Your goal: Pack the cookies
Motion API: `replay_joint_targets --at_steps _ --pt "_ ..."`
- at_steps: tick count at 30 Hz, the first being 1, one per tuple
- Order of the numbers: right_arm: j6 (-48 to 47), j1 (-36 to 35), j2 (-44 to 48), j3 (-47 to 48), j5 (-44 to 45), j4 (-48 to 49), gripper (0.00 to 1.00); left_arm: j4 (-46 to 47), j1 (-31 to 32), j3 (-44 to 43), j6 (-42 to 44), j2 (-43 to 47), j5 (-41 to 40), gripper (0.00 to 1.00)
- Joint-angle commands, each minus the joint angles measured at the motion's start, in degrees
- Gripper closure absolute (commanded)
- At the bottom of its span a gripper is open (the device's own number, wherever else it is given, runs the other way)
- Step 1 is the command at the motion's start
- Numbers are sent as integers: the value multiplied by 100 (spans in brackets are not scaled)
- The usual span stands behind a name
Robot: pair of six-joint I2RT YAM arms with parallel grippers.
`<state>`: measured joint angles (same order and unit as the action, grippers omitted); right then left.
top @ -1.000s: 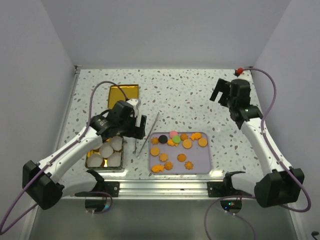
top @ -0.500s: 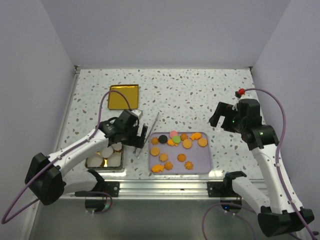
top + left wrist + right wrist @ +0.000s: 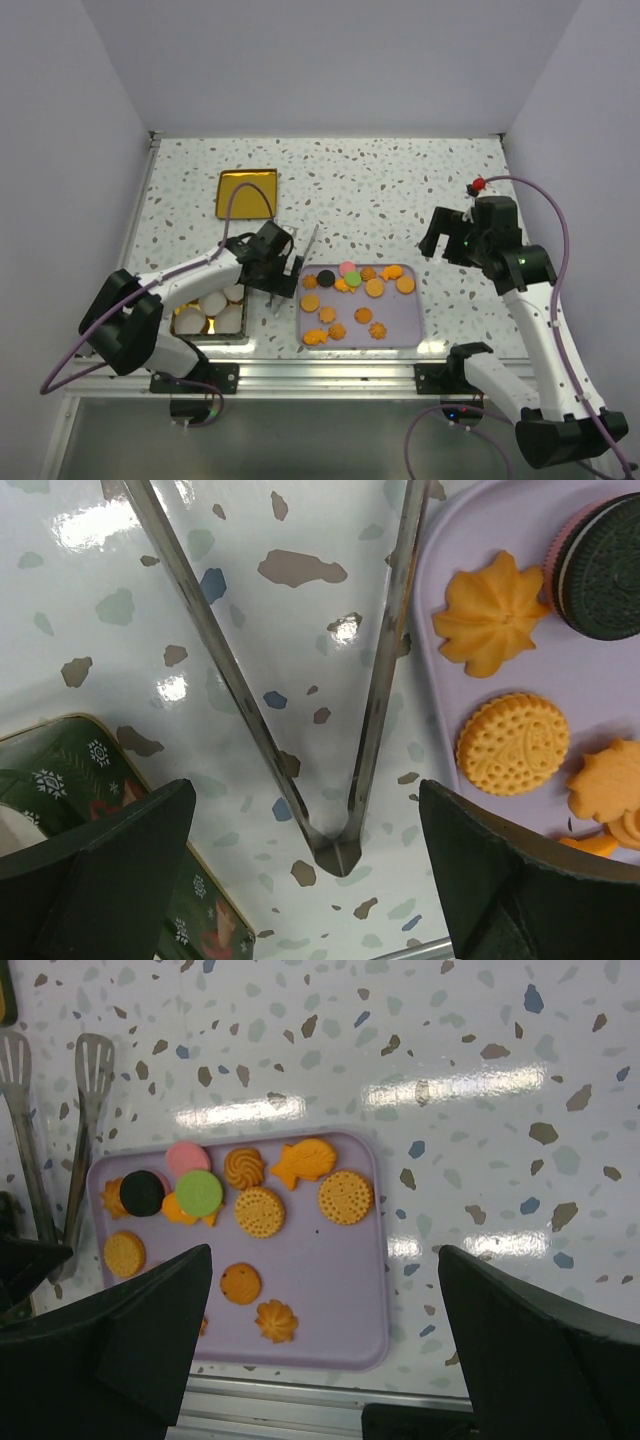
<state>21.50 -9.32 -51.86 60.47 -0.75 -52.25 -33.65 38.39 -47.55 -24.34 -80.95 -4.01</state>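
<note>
Cookies (image 3: pixel 352 293) lie loose on the lilac tray (image 3: pixel 405 320). Left gripper (image 3: pixel 308 800): spread wide, empty, over the hinge of the tongs (image 3: pixel 380 680) at the tray's 9 o'clock. Right gripper (image 3: pixel 325 1255): wide, empty, hovering at the tray's 2 o'clock.

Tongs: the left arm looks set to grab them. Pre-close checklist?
1. ok: left gripper open, jaws either side of the hinge end of the tongs.
2. ok: tongs lie flat on the table, arms spread.
3. cannot tell: one tongs arm runs very close to the purple tray; contact unclear.
4. cannot tell: gripper height above the table.
5. ok: right gripper open, well away from the tongs.
6. ok: tin holds white paper cups.
</note>
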Motion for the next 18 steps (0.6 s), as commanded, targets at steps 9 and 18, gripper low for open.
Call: replay_joint_targets --at_steps 9,18 --pt "-207 -26 -26 334 155 -163 1 526 19 -386 307 -694 -311 0" --pt "-269 -87 -193 439 198 -84 1 772 -218 -615 465 -1458 -311 5"
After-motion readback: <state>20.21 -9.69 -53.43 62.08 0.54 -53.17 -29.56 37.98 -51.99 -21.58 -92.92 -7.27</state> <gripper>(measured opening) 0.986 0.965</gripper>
